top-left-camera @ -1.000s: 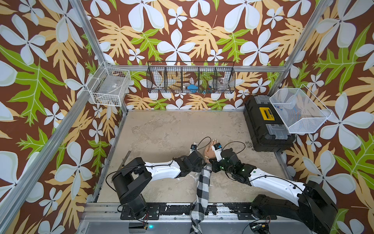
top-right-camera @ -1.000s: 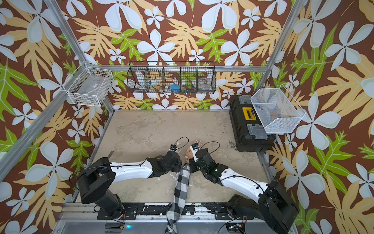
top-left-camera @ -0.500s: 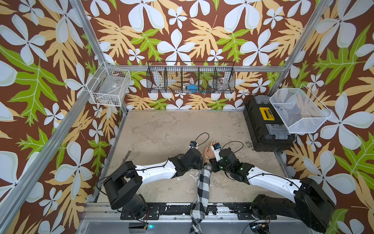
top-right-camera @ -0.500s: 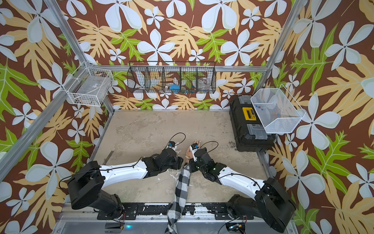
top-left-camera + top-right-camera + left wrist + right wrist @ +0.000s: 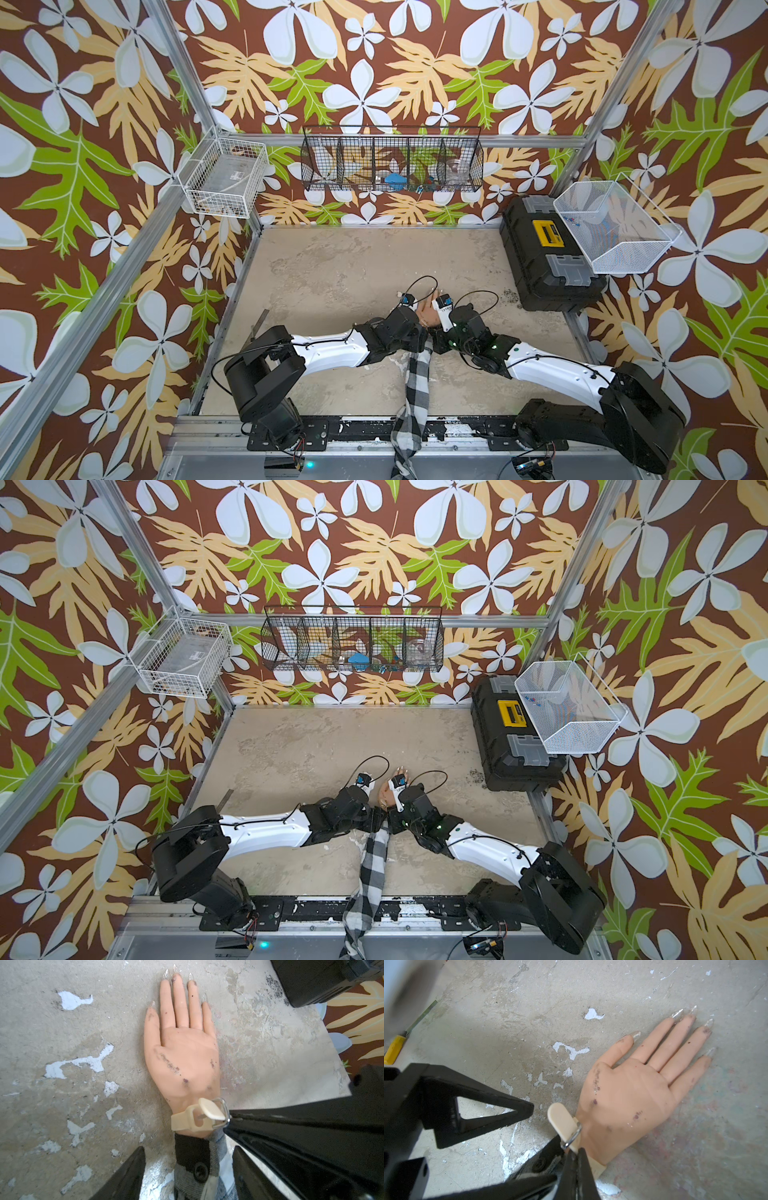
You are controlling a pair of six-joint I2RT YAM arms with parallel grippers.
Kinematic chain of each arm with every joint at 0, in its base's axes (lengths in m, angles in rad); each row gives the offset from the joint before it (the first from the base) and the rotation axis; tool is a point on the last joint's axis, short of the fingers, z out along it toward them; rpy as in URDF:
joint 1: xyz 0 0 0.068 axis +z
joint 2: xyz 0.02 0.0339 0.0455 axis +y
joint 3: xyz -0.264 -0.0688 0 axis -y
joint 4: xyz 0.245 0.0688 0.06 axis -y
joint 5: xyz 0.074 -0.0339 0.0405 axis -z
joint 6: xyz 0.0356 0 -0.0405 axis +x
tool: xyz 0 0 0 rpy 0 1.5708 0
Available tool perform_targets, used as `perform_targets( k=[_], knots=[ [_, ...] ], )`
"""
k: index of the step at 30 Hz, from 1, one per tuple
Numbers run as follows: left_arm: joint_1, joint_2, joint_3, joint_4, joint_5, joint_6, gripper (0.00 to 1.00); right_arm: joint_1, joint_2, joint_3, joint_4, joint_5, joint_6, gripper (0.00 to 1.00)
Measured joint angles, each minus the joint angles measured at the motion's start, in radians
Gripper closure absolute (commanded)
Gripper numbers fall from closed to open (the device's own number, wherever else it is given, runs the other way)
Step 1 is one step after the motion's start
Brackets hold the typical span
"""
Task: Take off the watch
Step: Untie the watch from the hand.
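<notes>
the watch (image 5: pixel 193 1120) is on the wrist of the mannequin hand (image 5: pixel 185 1053), which lies flat on the tabletop (image 5: pixel 83 1022) with its fingers pointing toward the back wall. only the pale beige strap and the metal buckle show; the face is out of sight. the strap goes round the wrist just beyond the dark cuff of a checked sleeve (image 5: pixel 220 1167), and its rounded free end sticks up loose out of the buckle

the right pincer (image 5: pixel 577 1153) is closed tight, its two black tips meeting on the strap right at the buckle ring, so it has hold of the watch there. the left pincer (image 5: pixel 188 1149) stands about half open and holds nothing: its fingers sit one on each side of the sleeve cuff, with the cloth between them, just short of the strap

in both top views the two arms meet over the wrist near the front middle of the tabletop, and the sleeve trails off the front edge. a black toolbox (image 5: pixel 544 257) sits well apart at the right rear
</notes>
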Motion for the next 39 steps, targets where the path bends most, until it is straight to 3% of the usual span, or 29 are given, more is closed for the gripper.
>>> perform_targets(
  k=[23,33,39],
  knots=[
    [0.034,0.061,0.060,-0.039,-0.209,-0.045,0.32,0.000,-0.050,-0.067,0.022,0.001,0.018,1.00],
    [0.032,-0.050,-0.055,0.014,-0.126,-0.029,0.32,0.000,-0.048,-0.050,0.010,0.000,0.025,1.00],
    [-0.009,-0.045,-0.064,0.056,-0.053,-0.023,0.32,0.000,-0.046,-0.046,0.005,0.000,0.021,1.00]
  ],
)
